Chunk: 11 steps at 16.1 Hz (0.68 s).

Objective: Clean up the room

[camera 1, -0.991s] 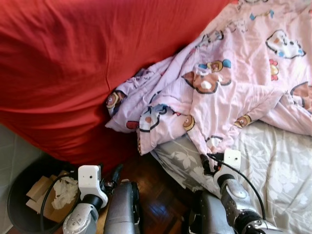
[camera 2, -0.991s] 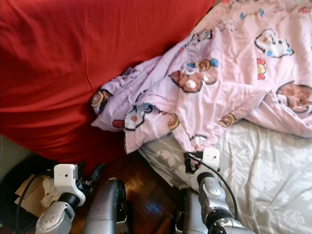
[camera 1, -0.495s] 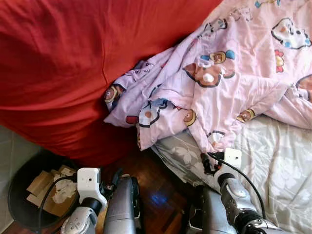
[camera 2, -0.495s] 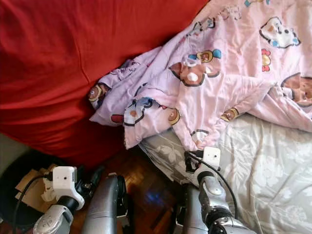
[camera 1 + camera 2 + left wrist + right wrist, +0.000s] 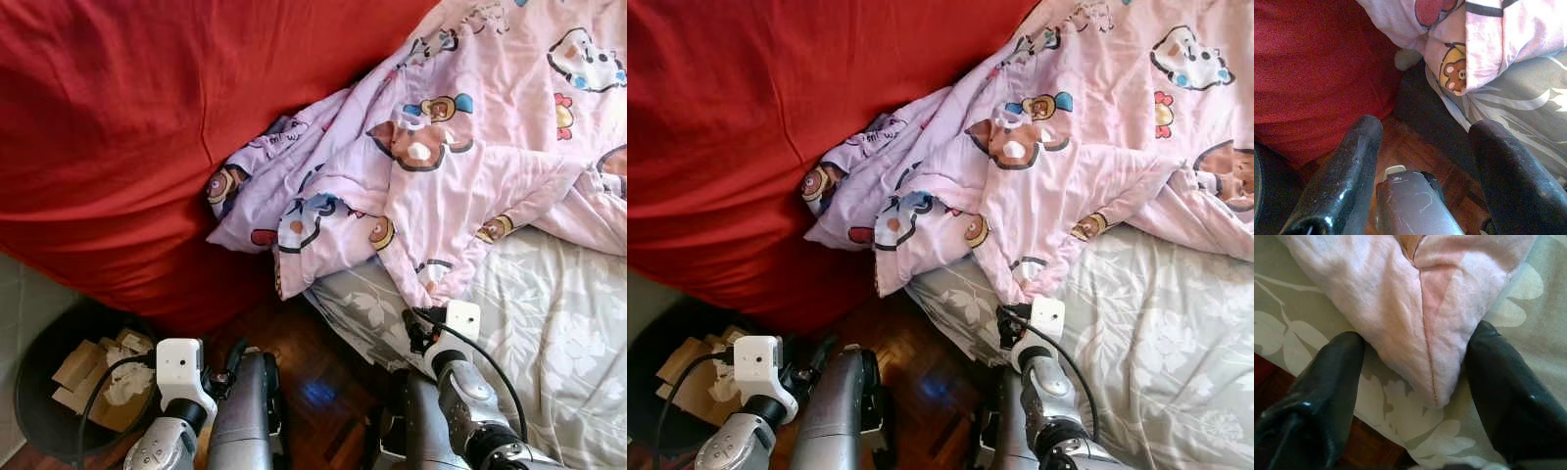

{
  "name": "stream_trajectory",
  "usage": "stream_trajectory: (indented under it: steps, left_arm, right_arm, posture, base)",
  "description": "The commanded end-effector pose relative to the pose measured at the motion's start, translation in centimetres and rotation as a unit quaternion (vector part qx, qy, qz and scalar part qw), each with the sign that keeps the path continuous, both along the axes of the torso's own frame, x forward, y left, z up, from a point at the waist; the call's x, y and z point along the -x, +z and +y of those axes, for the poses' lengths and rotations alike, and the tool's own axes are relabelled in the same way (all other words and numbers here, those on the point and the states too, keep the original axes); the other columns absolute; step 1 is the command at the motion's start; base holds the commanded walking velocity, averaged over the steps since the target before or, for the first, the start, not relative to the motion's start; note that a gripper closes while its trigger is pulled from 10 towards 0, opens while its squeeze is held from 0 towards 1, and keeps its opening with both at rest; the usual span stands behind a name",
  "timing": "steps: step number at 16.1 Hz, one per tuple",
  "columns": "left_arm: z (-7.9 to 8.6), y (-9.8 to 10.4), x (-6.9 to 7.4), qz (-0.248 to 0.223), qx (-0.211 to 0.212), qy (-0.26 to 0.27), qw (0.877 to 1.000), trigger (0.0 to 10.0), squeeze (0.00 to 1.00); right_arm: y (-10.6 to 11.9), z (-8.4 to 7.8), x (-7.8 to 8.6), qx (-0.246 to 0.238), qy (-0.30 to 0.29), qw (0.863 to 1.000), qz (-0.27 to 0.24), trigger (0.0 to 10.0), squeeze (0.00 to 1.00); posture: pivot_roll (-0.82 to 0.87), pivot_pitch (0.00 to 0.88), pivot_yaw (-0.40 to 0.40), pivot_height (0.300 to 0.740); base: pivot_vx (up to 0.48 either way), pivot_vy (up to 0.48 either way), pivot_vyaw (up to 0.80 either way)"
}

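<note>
Your right arm is raised in front of you, its wrist at the near edge of the bed (image 5: 549, 362), and the right gripper (image 5: 1415, 396) points down at the mattress with its jaws spread apart. In the right wrist view a pointed corner of the pink quilt (image 5: 460, 166) hangs between the two black fingers (image 5: 1327, 382), lying on the grey leaf-print sheet (image 5: 1298, 328); you cannot tell whether either finger touches the fabric.

Your left arm is held low over the dark wooden floor (image 5: 313, 382), beside the robot's own leg. The left gripper (image 5: 1422, 161) also has its jaws apart and holds nothing; past its fingers you see the quilt's hanging edge with a small bear print, well apart from them.

The quilt itself lies crumpled across the bed, one end bunched against the red cover (image 5: 127, 127) and the lower folds drooping over the mattress edge. A dark bin (image 5: 49, 392) with cardboard and paper scraps stands on the floor to your left.
</note>
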<state>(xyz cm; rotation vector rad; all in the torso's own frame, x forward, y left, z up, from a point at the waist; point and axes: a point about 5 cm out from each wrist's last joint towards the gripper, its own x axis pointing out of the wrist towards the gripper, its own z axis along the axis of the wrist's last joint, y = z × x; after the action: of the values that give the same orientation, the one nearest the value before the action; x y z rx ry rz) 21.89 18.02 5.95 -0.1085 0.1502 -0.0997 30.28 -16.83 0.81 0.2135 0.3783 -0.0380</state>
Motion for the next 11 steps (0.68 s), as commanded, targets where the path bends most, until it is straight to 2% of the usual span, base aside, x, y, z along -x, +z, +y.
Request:
stream_trajectory:
  steps: [1, 11]
  left_arm:
    - [-0.09, -0.83, 0.75, 0.023, 0.005, 0.002, 1.0, 10.0, 0.0]
    - [-0.02, -1.28, 0.44, 0.028, 0.004, 0.009, 1.0, 10.0, 0.0]
  right_arm:
    - [-1.22, 0.15, 1.16, -0.007, -0.002, 1.0, 0.023, 0.0, 0.0]
    - [-0.61, 0.05, 0.5, -0.007, -0.006, 1.0, 0.015, 0.0, 0.0]
  posture:
    - [0.26, 0.389, 0.01, 0.614]
    - [0.26, 0.362, -0.003, 0.614]
  base:
    - [0.0, 0.0, 0.0]
    - [0.0, 0.0, 0.0]
